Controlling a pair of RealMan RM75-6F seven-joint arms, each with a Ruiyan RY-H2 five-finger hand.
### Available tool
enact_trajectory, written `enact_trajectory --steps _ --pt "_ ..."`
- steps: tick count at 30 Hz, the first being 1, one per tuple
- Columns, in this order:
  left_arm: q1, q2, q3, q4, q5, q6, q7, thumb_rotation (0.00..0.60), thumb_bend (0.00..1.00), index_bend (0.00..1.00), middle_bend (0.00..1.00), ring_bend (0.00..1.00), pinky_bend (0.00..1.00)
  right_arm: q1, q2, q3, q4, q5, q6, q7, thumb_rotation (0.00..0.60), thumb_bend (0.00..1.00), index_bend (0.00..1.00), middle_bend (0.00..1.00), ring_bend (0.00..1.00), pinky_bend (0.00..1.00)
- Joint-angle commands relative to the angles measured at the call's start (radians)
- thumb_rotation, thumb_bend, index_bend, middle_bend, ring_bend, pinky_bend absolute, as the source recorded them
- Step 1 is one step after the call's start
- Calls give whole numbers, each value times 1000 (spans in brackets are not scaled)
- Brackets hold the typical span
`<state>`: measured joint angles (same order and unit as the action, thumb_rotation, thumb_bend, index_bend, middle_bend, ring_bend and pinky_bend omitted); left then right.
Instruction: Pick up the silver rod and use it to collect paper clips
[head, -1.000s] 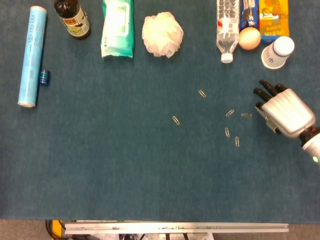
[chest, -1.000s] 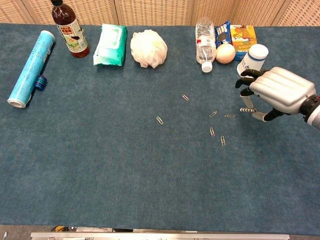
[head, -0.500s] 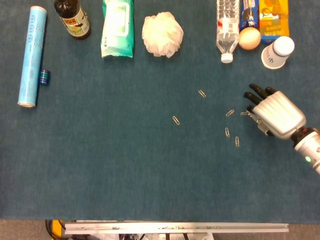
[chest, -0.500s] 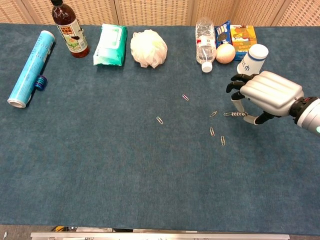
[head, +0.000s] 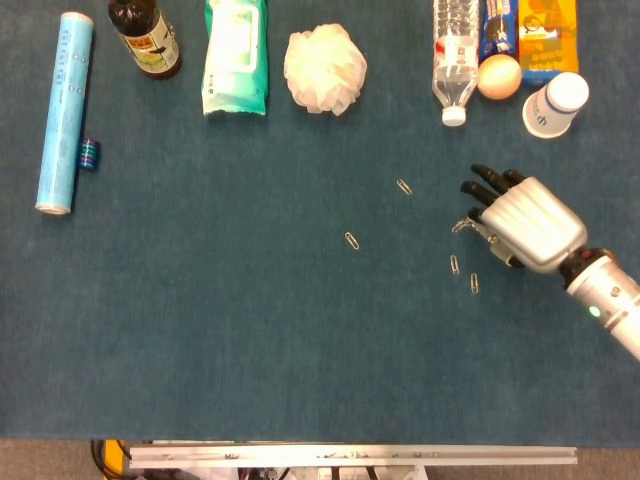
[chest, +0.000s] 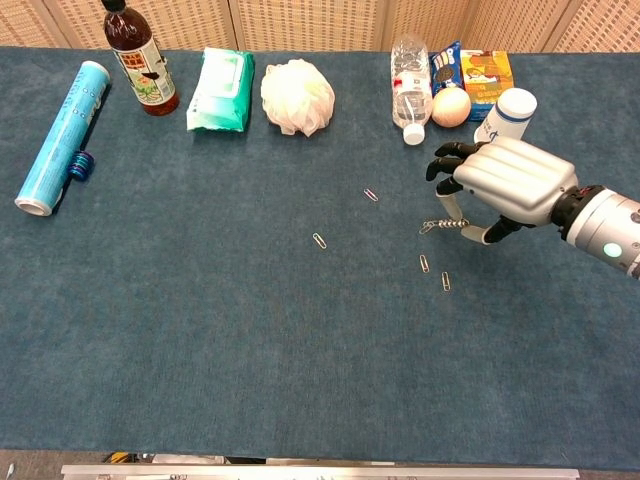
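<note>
My right hand hovers low over the blue cloth at the right and grips a short silver rod between the thumb and a finger. The rod points left, with paper clips at its tip. Loose paper clips lie nearby: one up-left of the hand, one further left, and two just below the rod. The chest view shows the same loose clips. My left hand is out of both views.
Along the back edge stand a dark bottle, a wipes pack, a white mesh puff, a water bottle, an onion, an orange box and a white jar. A blue roll lies far left.
My right hand has slid leftward with the rod. One of the two clips that lay loose beside it has been picked up; the other is still in its old place, now at the rod's tip.
</note>
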<state>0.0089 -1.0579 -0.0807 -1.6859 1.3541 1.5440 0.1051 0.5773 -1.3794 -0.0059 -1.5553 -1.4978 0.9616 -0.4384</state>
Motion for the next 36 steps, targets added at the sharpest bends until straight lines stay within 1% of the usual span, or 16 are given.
enact_trajectory --steps 1,11,19,24,29,36 --pt "1 2 -1 0 -1 1 -4 600 0 316 405 338 435 7 -7 4 6 8 -10 -2 600 270 620 263 116 325" --pt "4 3 -1 0 -2 1 -6 600 0 316 404 338 435 20 -23 8 15 17 -22 11 600 270 620 263 116 325" --pt "3 3 -3 1 -6 0 -7 600 0 316 405 338 435 15 29 -37 -61 -68 6 64 600 270 620 263 116 325" --pt "4 2 -3 1 -1 3 -6 600 0 316 405 338 435 7 42 -60 -80 -113 27 72 600 270 620 263 116 325" --pt "4 2 -3 1 -2 2 -7 600 0 316 405 338 435 4 41 -69 -78 -127 29 75 600 270 620 263 116 325" --pt "4 3 -3 0 -2 1 -6 600 0 316 404 338 435 1 39 -67 -69 -118 23 76 600 270 620 263 116 325"
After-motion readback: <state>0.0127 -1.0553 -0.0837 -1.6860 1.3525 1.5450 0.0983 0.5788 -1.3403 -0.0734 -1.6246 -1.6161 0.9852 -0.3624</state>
